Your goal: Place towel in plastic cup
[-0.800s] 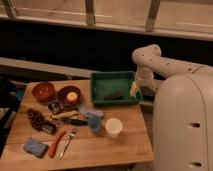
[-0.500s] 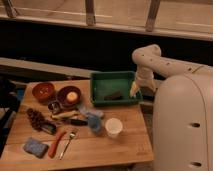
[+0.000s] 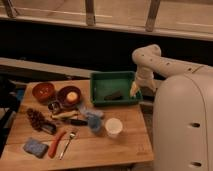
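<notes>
Gripper (image 3: 134,91) hung over the right rim of the green bin (image 3: 106,82), its grip state impossible to tell; the towel (image 3: 90,116) lay crumpled on the table (image 3: 100,150) well below-left of it, just left of the plastic cup (image 3: 113,127).

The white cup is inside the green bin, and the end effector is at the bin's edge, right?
No. The camera view shows the white cup on the wooden table, outside the green bin. The end effector is at the bin's edge.
</notes>
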Tool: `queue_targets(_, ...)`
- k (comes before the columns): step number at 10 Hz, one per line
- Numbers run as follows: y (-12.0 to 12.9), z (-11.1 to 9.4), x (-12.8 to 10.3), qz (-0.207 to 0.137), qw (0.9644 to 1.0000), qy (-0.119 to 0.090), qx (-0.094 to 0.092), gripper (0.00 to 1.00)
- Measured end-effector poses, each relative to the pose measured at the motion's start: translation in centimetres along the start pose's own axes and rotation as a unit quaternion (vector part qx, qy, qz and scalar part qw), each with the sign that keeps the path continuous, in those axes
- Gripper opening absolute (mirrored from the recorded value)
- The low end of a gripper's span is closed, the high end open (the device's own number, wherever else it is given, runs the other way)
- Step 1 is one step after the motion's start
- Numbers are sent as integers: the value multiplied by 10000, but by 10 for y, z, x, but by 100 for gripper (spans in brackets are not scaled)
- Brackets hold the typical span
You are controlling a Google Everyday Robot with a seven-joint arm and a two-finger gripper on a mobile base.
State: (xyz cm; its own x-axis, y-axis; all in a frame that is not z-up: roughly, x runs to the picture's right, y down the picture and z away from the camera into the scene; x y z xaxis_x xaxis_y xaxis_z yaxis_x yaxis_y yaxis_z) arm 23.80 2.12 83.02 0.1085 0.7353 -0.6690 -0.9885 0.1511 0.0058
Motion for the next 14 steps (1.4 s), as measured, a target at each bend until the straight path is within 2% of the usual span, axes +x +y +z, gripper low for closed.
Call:
queue_targets(12,1,0,0,-11,10000,-9,2,80)
queue_targets(14,13,3,5,-172,9998,-80,-42,80)
